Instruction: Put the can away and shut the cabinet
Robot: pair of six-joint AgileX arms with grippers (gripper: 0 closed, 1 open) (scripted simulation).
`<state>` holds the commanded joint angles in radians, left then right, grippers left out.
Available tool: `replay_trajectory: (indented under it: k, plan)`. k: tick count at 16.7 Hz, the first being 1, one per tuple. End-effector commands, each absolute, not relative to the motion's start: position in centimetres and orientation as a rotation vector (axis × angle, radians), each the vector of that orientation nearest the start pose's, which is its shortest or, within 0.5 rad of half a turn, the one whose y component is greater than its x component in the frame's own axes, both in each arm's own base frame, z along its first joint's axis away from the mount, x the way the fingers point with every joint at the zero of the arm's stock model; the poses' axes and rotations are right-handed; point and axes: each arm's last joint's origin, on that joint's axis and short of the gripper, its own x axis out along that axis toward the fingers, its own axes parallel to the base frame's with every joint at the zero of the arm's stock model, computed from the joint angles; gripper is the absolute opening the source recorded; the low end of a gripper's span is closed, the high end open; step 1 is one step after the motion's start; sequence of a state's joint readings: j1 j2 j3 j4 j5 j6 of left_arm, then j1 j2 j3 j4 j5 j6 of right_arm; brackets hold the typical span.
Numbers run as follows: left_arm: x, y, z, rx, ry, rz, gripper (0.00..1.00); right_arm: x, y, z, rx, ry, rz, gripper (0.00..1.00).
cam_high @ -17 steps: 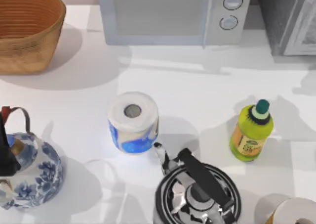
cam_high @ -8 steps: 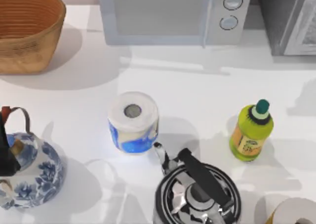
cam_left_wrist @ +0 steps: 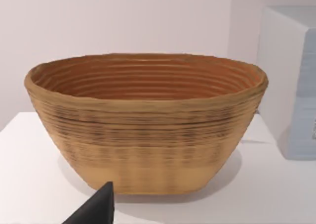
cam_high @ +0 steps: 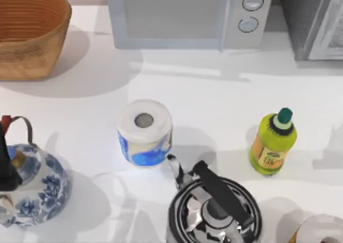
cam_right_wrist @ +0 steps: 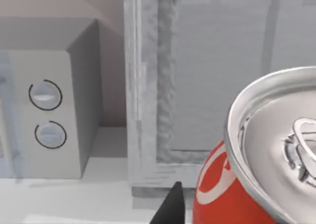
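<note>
The red can (cam_right_wrist: 222,189) with a silver top sits right in front of the right wrist camera. My right gripper (cam_right_wrist: 247,209) is shut on it, and one dark fingertip (cam_right_wrist: 170,206) shows beside it. In the top view the can (cam_high: 319,231) is out of sight. The cabinet (cam_high: 304,17), a dark grey box, stands at the back right with its pale framed door (cam_right_wrist: 148,85) facing the can. My left gripper (cam_left_wrist: 98,209) is parked, looking at the basket.
A woven basket (cam_high: 29,31) stands at the back left and a light grey microwave (cam_high: 187,15) with two knobs at the back middle. A paper roll (cam_high: 144,131), a green bottle (cam_high: 272,142), a steel kettle (cam_high: 214,208) and a blue-patterned teapot (cam_high: 32,186) crowd the front.
The white-topped thing at the front right corner has stayed where it was. The arm's shadow on the table's right side has slid from the back towards the front.
</note>
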<state>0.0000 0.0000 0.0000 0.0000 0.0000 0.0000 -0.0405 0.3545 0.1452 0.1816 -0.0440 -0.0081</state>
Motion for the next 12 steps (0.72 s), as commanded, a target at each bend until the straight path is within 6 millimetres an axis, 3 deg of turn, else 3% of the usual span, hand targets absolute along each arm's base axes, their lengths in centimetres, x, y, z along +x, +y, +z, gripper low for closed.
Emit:
replay_trajectory:
  k: [6, 12]
  plan:
    - [10.6, -0.1, 16.0, 0.000, 0.000, 0.000, 1.00, 10.7, -0.1, 16.4, -0.002, 0.001, 0.001, 0.00]
    - [10.6, -0.1, 16.0, 0.000, 0.000, 0.000, 1.00, 10.6, -0.1, 16.0, 0.000, 0.000, 0.000, 0.00]
